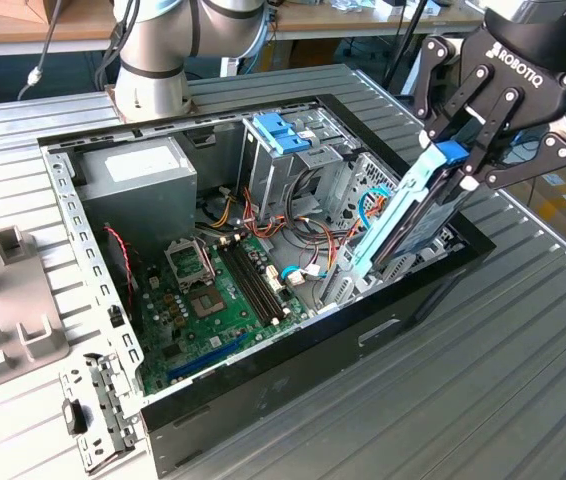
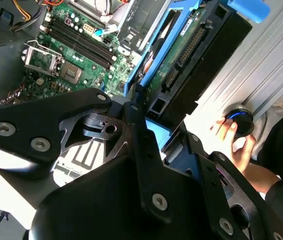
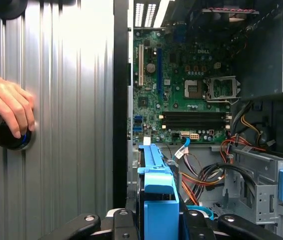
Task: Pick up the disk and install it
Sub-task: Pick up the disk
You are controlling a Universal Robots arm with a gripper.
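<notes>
At 2 o'clock in the exterior view: gripper (image 1: 455,165), white lettering on its body, pinches the disk (image 1: 403,230) by its blue end. Disk tilted, low end inside the open PC case (image 1: 293,370), 3 o'clock of the motherboard (image 1: 213,290). Power supply (image 1: 138,180) carries a white sticker.
Second wrist view: disk (image 2: 181,55) clamped, a person's hand (image 2: 236,142) on a black knob (image 2: 240,120).
First wrist view: same grip on the disk (image 3: 156,200), hand (image 3: 9,107) on the knob (image 3: 11,141).

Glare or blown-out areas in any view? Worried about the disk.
Exterior view: even light, no glare on the disk in the gripper. First wrist view: ribbed table glares near white beside the hand; motherboard evenly lit. Second wrist view: table bright too, gripper links dark against it.
</notes>
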